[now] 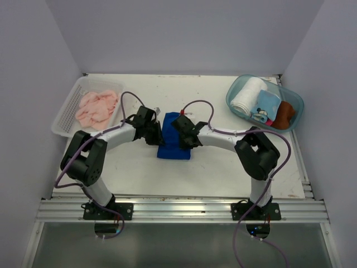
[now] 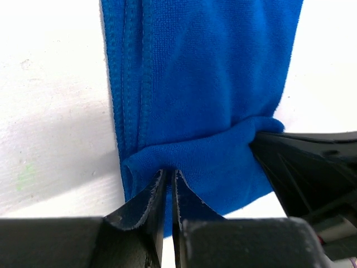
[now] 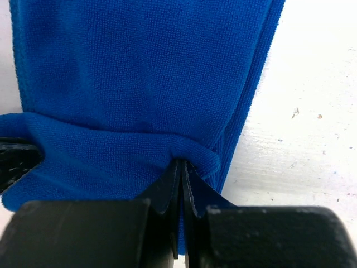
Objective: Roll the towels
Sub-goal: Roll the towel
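Blue towel (image 1: 173, 146): folded strip lying flat at the centre of the counter (image 1: 223, 173), its near end turned up into a fold.
Left gripper (image 2: 169, 174): clenched at the fold's left part, seemingly pinching cloth.
Right gripper (image 3: 181, 163): clenched on the fold's right part.
Pink towel (image 1: 97, 109): crumpled in the white basket (image 1: 64, 117), far left.

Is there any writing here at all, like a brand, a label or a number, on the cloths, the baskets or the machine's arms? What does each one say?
No text can be read in any view.
On the light blue cloth in the clear tub: a cartoon print with dark marks, too small to read.
On the blue towel, seen close up in both wrist views: plain weave and stitching, no label.
On the pink towel: nothing written.
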You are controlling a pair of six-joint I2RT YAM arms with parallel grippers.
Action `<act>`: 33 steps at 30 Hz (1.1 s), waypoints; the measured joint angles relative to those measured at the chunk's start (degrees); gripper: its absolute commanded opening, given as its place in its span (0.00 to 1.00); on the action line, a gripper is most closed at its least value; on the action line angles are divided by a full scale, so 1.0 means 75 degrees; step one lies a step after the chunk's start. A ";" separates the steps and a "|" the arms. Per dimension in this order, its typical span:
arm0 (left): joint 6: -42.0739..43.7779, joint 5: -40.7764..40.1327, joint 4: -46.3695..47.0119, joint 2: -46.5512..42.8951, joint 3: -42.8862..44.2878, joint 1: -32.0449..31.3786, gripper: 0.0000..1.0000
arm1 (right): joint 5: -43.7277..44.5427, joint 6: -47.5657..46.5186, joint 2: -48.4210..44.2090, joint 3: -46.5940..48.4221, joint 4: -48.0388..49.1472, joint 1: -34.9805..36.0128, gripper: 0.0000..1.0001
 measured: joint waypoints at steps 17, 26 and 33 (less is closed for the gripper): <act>0.0283 0.0699 -0.0289 0.1274 0.1078 -0.0012 0.18 | -0.0216 0.0475 -0.1311 -0.1058 -0.0149 0.1580 0.15; 0.0612 0.0280 -0.1207 0.0557 0.1693 -0.0003 0.35 | 0.0463 -0.0213 -0.1687 -0.0169 -0.0787 0.1632 0.47; 0.0790 0.0038 -0.1521 0.0023 0.1985 0.0131 0.40 | 0.0714 -0.0618 -0.1419 0.0207 -0.0959 0.2066 0.52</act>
